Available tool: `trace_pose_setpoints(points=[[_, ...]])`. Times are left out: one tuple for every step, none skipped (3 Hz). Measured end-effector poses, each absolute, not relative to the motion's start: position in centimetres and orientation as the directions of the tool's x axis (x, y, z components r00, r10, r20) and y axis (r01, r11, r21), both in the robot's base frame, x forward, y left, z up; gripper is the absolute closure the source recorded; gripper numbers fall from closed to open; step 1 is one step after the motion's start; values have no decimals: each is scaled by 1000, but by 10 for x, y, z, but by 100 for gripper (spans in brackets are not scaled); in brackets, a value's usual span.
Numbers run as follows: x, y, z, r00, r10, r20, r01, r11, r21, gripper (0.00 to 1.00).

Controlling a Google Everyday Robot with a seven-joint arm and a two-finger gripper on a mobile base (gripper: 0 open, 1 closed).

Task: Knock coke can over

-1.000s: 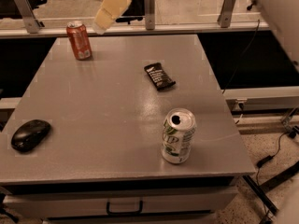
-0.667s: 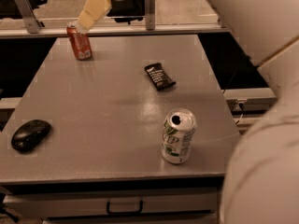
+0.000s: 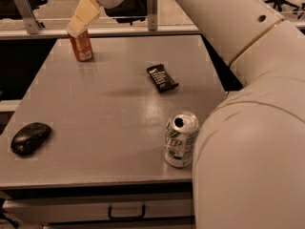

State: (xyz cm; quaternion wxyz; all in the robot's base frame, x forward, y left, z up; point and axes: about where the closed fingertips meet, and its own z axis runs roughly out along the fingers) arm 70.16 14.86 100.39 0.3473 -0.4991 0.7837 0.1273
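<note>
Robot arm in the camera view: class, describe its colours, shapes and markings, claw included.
The arm is a thick, smooth white tube with rounded segments, a thin tan seam between two shells and a small dark hole near it. The claw, by the top of the coke can, is cream and wedge-shaped. No cables show.

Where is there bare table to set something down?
Widest free patch: the table's middle, bordered by the mouse, the black wrapper and the white and green can. The back right corner behind the wrapper is bare too. Crowded: back left, where the gripper is at the coke can's top.
</note>
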Motion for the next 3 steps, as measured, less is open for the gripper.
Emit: trace_pose_setpoints(points=[[718, 144, 996, -284, -690, -666, -840, 514, -174, 0], [743, 134, 982, -309, -668, -677, -788, 578, -210, 0], [765, 132, 971, -310, -642, -701, -757, 613, -227, 0]])
